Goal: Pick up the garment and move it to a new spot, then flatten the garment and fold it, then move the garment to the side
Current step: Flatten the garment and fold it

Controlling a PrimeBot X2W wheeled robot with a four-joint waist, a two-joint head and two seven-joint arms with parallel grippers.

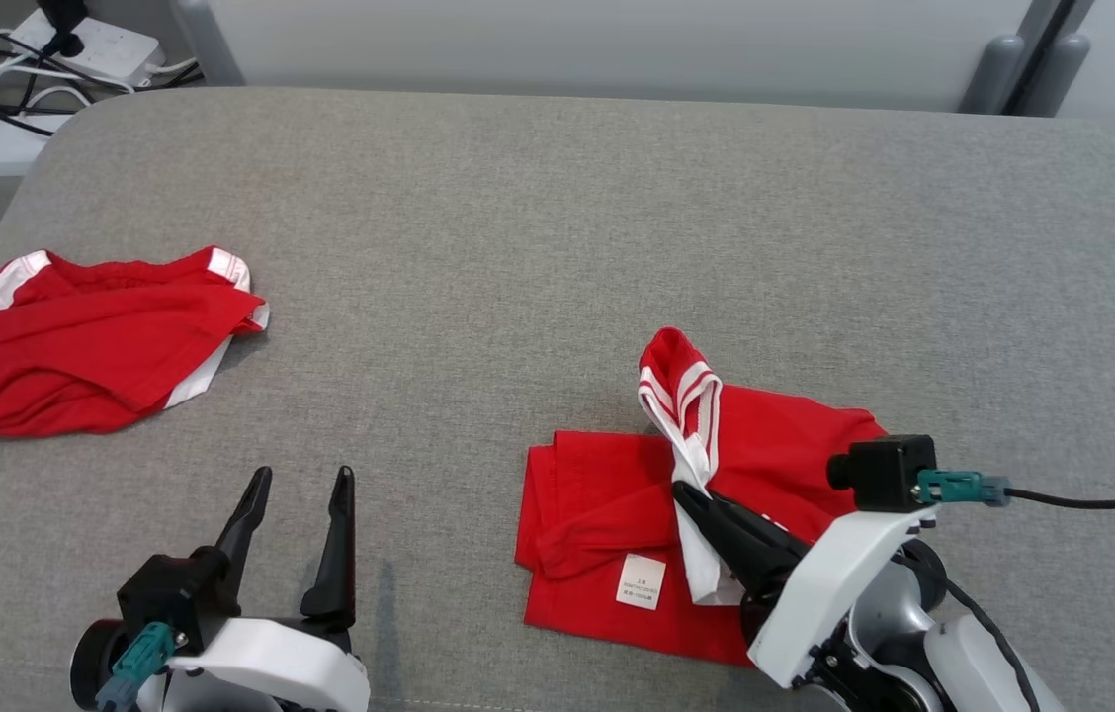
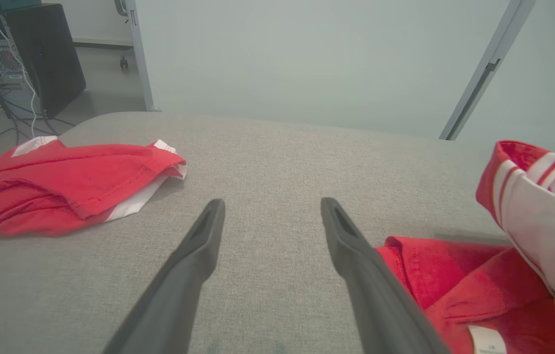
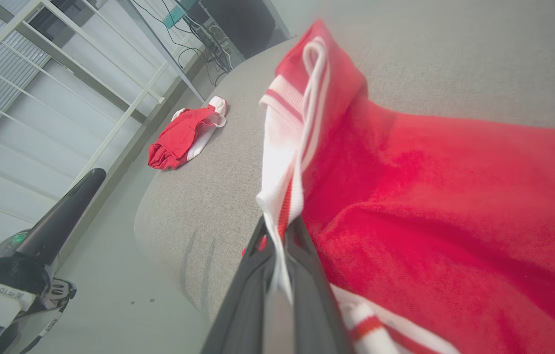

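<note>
Right pincer [image 3: 280, 228] pinching garment [image 1: 795, 445] by white trim, tips half-buried in cloth; left pincer [image 1: 305, 477] spread.

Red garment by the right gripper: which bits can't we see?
- Head view: the right gripper and its arm cover the near right corner of the red garment.
- Head view: print on the white label is too small to read.
- Left wrist view: right and bottom edges cut the garment off.
- Right wrist view: cloth blurred close up.
</note>
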